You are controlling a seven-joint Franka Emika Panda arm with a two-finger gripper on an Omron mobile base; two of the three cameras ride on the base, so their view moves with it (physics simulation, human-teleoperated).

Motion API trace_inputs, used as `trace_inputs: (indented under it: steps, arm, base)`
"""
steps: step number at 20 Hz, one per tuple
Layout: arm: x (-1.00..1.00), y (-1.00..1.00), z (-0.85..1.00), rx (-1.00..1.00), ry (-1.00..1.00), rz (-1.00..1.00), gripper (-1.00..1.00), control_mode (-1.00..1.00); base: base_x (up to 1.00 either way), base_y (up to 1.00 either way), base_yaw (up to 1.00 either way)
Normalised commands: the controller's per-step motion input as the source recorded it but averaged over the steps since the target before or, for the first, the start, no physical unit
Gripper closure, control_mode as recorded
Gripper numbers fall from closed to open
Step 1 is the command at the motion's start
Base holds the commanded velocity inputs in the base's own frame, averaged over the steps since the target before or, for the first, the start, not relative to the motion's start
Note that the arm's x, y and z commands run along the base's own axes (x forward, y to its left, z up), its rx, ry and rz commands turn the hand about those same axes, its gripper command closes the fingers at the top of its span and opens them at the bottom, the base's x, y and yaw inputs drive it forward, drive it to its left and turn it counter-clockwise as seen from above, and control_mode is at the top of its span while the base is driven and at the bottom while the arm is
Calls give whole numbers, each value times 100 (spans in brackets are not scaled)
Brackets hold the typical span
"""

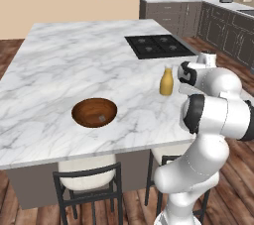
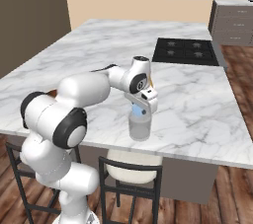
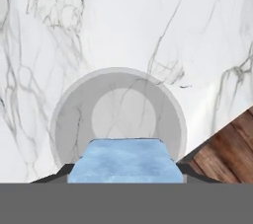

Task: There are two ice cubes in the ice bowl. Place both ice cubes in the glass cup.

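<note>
My gripper [image 2: 140,111] is shut on a pale blue ice cube [image 2: 140,112] and hangs straight above the mouth of the glass cup [image 2: 139,128], near the counter's front edge. In the hand view the ice cube [image 3: 126,161] sits between the two fingertips of my gripper [image 3: 126,169], with the round glass cup [image 3: 74,109] open directly beneath it. The dark-brown ice bowl [image 1: 94,112] stands to the left on the marble. A second small ice cube [image 1: 101,118] lies inside that bowl.
An orange-yellow bottle [image 1: 166,81] stands on the counter between bowl and arm. A black cooktop [image 1: 158,45] lies at the back right. The counter edge and wooden floor [image 3: 230,141] are close to the cup. Stools [image 1: 89,182] stand below the front edge.
</note>
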Motion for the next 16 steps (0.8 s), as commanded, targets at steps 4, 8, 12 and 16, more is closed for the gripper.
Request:
trace_inputs:
  steps: [4,8,12,16]
  arm:
    - [6,-1,-18,0,0,0,100,-100]
    - [16,0,-11,0,0,0,100,-100]
    - [19,0,-7,0,0,0,100,-100]
    - [11,-1,-8,0,0,0,100,-100]
  base:
    - [0,0,0]
    - [0,0,0]
    - [0,0,0]
    - [0,0,0]
